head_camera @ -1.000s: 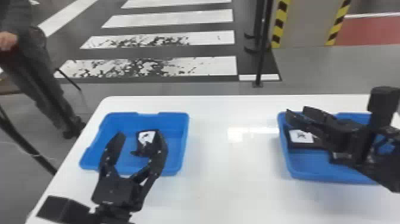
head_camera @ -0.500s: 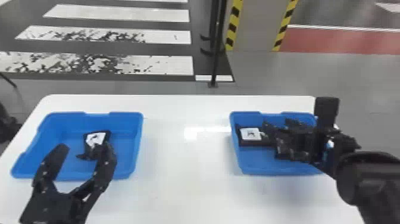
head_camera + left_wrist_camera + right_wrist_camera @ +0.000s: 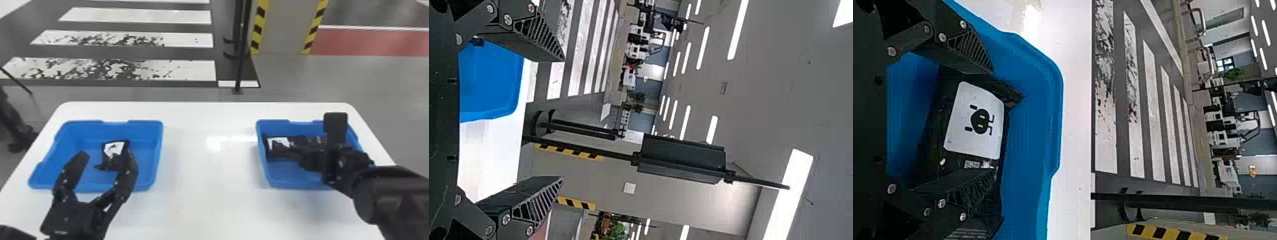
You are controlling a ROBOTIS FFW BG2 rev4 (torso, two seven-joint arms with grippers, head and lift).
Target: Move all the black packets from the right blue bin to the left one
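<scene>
The black packet lies in the right blue bin, between your right fingers, which are spread. If you close them off to one side, they may grab just an edge and the packet could slip out. Your left fingers are spread too, near the left blue bin; they might bump a packet coming over. Under both bins is a white bench. Past it, the floor has white stripes and a black pole.
</scene>
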